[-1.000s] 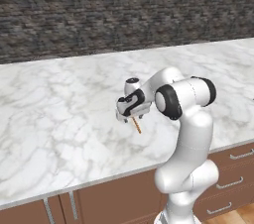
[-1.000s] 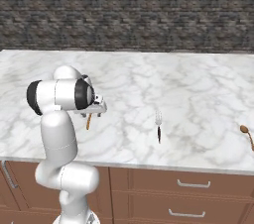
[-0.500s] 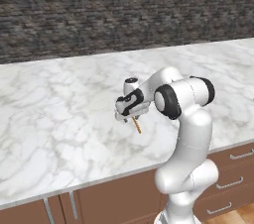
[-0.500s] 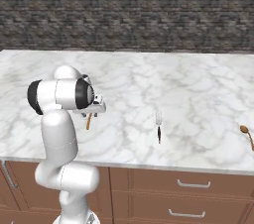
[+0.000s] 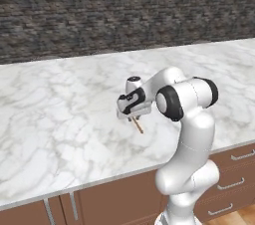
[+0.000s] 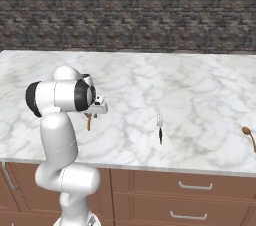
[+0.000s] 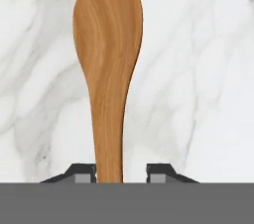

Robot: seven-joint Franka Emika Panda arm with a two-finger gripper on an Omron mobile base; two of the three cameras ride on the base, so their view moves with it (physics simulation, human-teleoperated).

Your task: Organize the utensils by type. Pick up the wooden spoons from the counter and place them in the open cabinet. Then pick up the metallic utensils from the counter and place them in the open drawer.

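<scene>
The robot's hand (image 7: 120,171) is hanging low over the marble worktop (image 5: 60,114), straddling the handle of a wooden spoon (image 7: 108,69). In the hand view, one dark fingertip is sitting against the handle while the other is standing a little apart from it, so whether the hand is already grasping the spoon cannot be told. The spoon is lying flat on the worktop, its bowl pointing away from the hand. In the left base view, the hand (image 5: 133,117) is sitting over the spoon (image 5: 137,126), whose handle end is showing below it, toward the front edge. In the right base view, the same spoon (image 6: 89,122) is lying under the hand (image 6: 93,114). Farther along the worktop (image 6: 200,90), a fork (image 6: 160,129) with a dark handle is lying near the front edge, and a second wooden spoon (image 6: 248,135) is lying well apart at the far right.
</scene>
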